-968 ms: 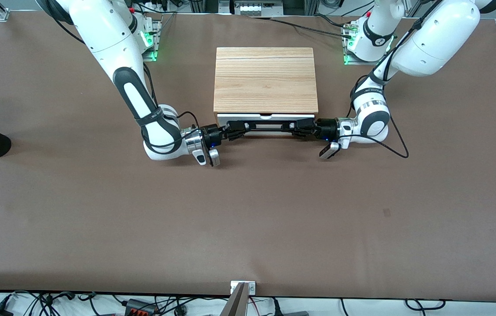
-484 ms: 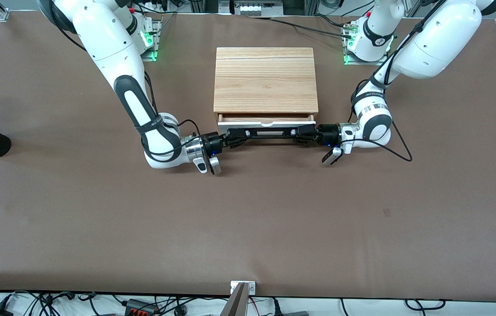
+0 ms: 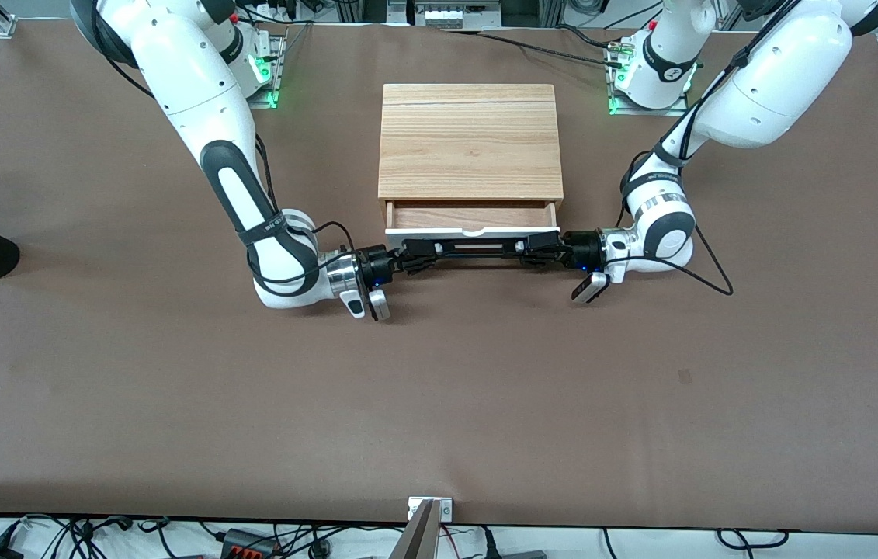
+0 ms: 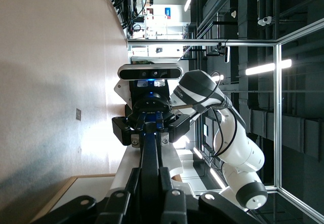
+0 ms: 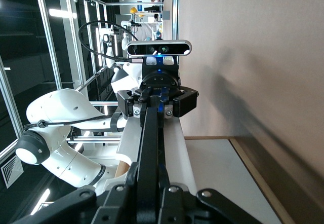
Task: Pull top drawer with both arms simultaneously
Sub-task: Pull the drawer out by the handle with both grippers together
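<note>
White-fronted, the top drawer (image 3: pixel 472 230) stands partly out of the cabinet (image 3: pixel 470 140) mid-tabletop (image 3: pixel 439 388), showing light-brown wood inside. The left gripper (image 3: pixel 543 248) and right gripper (image 3: pixel 411 254) have their jaws clamped on opposite ends of its black bar handle (image 3: pixel 477 248). Uneven pulling could skew and jam it.

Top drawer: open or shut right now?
Partly open: the top drawer shows wood inside below the cabinet top, with the left tool and right tool on its handle.
</note>
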You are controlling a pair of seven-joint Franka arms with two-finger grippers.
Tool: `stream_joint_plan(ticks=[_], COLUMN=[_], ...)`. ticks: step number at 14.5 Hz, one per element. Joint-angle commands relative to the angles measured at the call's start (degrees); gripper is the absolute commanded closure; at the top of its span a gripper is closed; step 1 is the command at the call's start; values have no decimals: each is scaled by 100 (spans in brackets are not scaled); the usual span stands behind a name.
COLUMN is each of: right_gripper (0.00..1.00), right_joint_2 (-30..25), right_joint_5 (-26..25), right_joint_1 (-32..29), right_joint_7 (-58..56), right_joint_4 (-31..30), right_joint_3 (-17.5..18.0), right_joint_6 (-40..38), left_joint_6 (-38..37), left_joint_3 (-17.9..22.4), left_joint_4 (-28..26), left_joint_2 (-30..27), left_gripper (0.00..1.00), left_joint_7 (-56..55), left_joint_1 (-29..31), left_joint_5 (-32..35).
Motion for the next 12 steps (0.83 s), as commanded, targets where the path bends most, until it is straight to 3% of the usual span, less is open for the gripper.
stream_joint_plan(ticks=[1,7,11,12], right_gripper=[100,100,100,93], right_joint_2=[337,627,636,627], right_joint_5=[44,44,36,35], right_joint_1=[-95,-95,-86,-86], right_joint_7=[34,210,228,254], right_joint_4=[540,1076,1103,1103], right_joint_3=[-96,-158,-272,-272], right_joint_6=[126,153,153,153], left_joint_6=[77,322,341,341], left_joint_3=[149,185,193,185], left_joint_4=[352,581,765,774], left_joint_2=[379,432,563,590], left_gripper=[91,91,91,91], left_joint_7=[402,394,385,394], left_joint_1=[21,-40,-49,-41], left_joint_5=[-58,-58,-49,-49])
